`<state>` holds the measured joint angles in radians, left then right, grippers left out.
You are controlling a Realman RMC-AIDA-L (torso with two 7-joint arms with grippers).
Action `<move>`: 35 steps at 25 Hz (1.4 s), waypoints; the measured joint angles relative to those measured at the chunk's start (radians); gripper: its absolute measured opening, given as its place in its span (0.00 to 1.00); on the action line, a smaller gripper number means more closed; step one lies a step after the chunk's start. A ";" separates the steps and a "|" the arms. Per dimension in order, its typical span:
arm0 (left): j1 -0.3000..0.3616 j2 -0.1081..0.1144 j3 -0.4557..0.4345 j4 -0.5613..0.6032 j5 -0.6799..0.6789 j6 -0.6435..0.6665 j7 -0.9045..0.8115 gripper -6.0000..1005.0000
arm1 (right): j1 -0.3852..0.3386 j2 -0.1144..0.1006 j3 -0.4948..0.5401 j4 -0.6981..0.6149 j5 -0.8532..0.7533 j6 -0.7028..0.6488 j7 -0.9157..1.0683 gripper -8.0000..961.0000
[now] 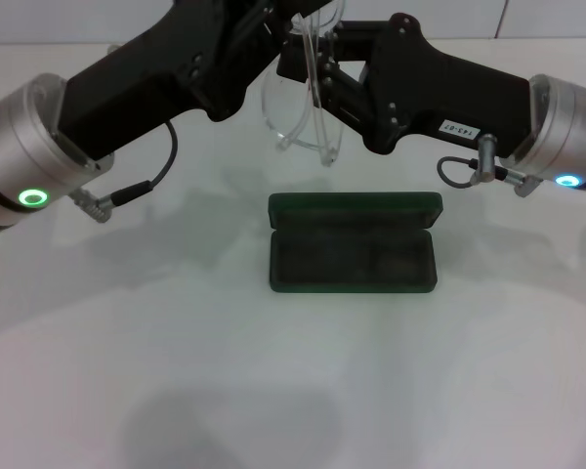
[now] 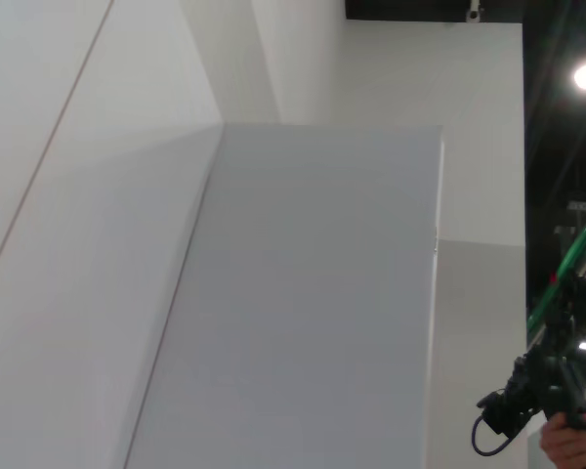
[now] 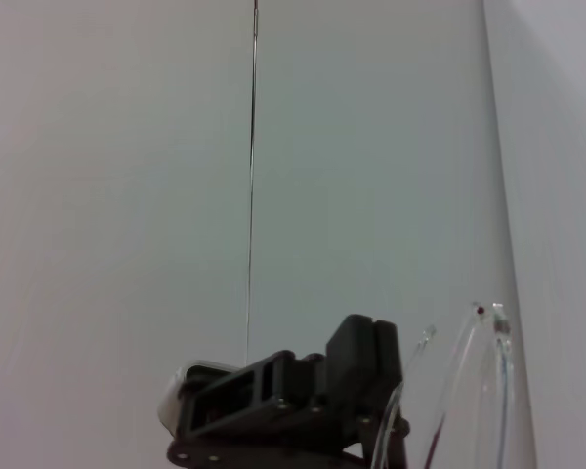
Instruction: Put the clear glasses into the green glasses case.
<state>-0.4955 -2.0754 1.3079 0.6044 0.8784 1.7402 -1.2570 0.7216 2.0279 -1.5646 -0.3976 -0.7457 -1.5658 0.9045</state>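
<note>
The green glasses case [image 1: 354,243] lies open on the white table [image 1: 176,371] near the middle of the head view, its lid [image 1: 355,206] tipped back toward twelve o'clock, the dark lining bare. Beyond it, at twelve o'clock and raised off the table, the clear glasses [image 1: 308,103] hang between the two arms. The right gripper [image 1: 324,70] comes in from two o'clock and meets the frame; the left gripper [image 1: 262,39] reaches in from ten o'clock beside it. The right is clenched on the glasses; whether the left is clenched or released I cannot tell. In the right wrist view, the clear temple arms [image 3: 469,391] show beside a black gripper body [image 3: 293,405].
</note>
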 joint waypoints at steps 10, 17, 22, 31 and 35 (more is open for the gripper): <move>0.007 0.011 -0.001 0.000 0.003 0.032 -0.002 0.05 | -0.015 0.000 0.007 -0.003 0.027 0.000 -0.013 0.13; 0.002 0.032 -0.001 -0.029 0.006 0.053 -0.018 0.05 | -0.028 -0.005 0.036 -0.005 0.037 -0.013 -0.018 0.13; -0.020 0.027 -0.001 -0.060 0.007 0.053 -0.010 0.05 | -0.018 0.000 0.029 -0.004 0.036 -0.013 -0.018 0.13; -0.030 0.024 0.001 -0.065 0.009 0.049 -0.009 0.05 | 0.004 0.000 -0.006 -0.004 0.036 -0.009 -0.018 0.13; -0.031 0.024 0.001 -0.066 0.009 0.045 -0.008 0.05 | 0.005 0.000 -0.012 -0.004 0.036 -0.007 -0.018 0.13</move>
<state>-0.5260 -2.0515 1.3085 0.5384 0.8876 1.7856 -1.2654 0.7268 2.0279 -1.5761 -0.4019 -0.7095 -1.5726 0.8866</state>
